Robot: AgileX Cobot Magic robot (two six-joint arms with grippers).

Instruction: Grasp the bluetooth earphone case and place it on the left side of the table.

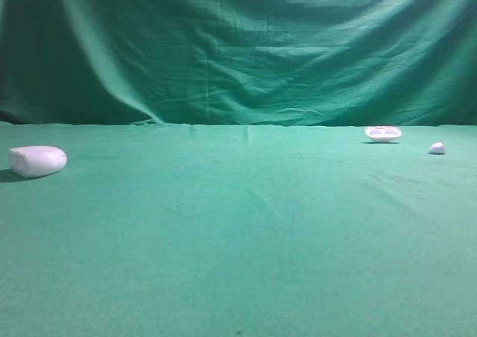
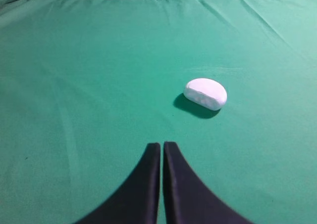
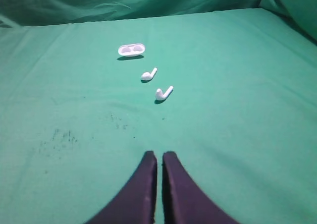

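A studio-like setup: green-clothed table [image 1: 238, 262] against a draped backdrop [image 1: 238, 46].

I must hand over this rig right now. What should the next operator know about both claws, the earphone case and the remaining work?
Left claw: shut, holding nothing, hovering above the table.
Right claw: shut, holding nothing.
The bluetooth earphone case lies on the green cloth at the far left of the exterior view, a little ahead and right of the left claw in its wrist view.
On the right side lie a shallow white tray and two loose earbuds, untouched.
Done: the case appears to be placed on the left side and released.
Left: seemingly nothing; just confirm the placement is accepted.
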